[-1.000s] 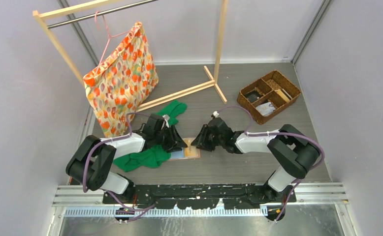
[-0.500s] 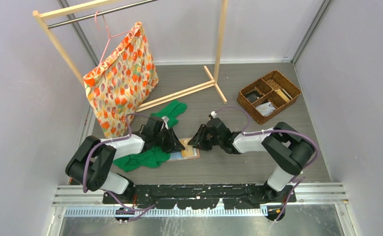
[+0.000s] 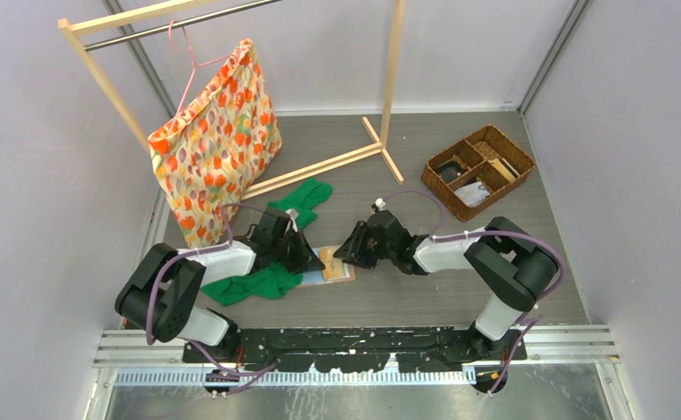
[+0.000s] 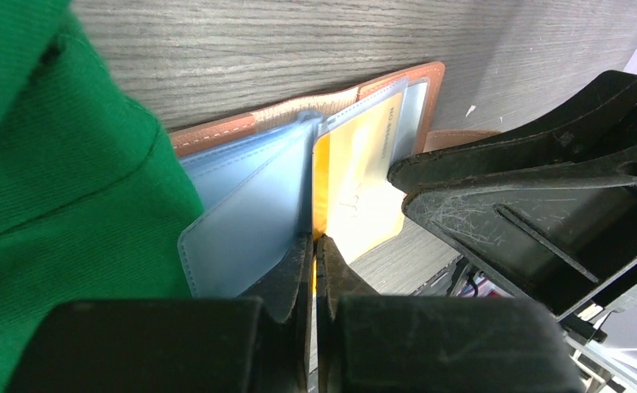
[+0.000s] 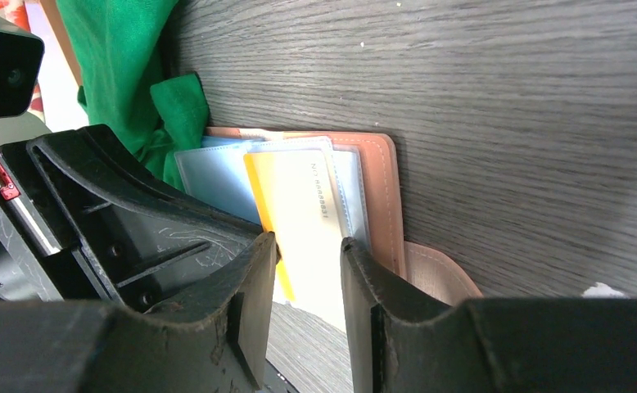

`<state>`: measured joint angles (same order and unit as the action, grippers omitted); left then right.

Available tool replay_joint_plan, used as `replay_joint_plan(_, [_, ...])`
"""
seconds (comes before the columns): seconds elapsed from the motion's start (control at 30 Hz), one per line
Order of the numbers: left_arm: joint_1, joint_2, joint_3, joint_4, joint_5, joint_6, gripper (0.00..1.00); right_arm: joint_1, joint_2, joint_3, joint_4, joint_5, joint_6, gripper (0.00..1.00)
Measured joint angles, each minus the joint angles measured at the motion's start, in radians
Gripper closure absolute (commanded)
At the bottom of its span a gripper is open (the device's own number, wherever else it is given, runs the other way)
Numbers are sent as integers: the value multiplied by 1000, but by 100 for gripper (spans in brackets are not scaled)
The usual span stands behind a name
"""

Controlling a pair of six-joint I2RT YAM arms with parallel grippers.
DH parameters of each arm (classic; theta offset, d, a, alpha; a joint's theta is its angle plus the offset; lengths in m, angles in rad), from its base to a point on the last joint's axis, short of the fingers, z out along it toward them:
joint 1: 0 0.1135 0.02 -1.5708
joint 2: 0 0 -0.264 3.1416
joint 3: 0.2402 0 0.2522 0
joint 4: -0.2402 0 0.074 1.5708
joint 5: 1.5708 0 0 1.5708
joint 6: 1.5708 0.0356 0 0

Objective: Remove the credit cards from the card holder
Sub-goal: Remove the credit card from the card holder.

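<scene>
The salmon-pink card holder point(image 3: 335, 266) lies open on the dark table between both grippers, its pale blue sleeves point(image 4: 246, 217) fanned out. A yellow credit card point(image 4: 363, 176) sticks out of a clear sleeve. My left gripper point(image 4: 313, 246) is shut on the near edge of that yellow card; a thin yellow sliver shows between its jaws. My right gripper point(image 5: 309, 246) hovers open over the same yellow card point(image 5: 299, 205), with the holder's pink cover point(image 5: 381, 188) and snap tab point(image 5: 434, 274) just beside its right finger. In the top view the left gripper point(image 3: 311, 256) and right gripper point(image 3: 348, 254) almost meet.
A green cloth point(image 3: 263, 282) lies under and left of the left arm, touching the holder's left side. A brown wicker basket point(image 3: 500, 189) stands at the back right. A wooden rack base point(image 3: 319, 166) and a hanging floral bag point(image 3: 214, 140) stand behind.
My left gripper has closed from partly open onto the yellow card's edge. The right arm has drawn in slightly towards the holder, its jaws still apart.
</scene>
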<state>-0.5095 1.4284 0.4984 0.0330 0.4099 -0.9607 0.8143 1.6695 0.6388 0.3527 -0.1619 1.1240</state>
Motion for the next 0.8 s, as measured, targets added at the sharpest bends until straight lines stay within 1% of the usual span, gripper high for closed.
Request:
replay_joint_plan(0.17, [7, -29, -13, -3, -14, 2, 99, 1, 0, -14, 25, 4, 7, 60])
replay_joint_plan(0.33, [26, -102, -42, -45, -39, 10, 100, 2, 6, -33, 68, 3, 19, 60])
replay_joint_plan(0.57, [50, -151, -60, -89, -51, 26, 99, 2, 14, -48, 112, 2, 40, 60])
replay_joint_plan(0.8, [71, -263, -66, -175, -71, 42, 100, 2, 12, -50, 112, 5, 42, 60])
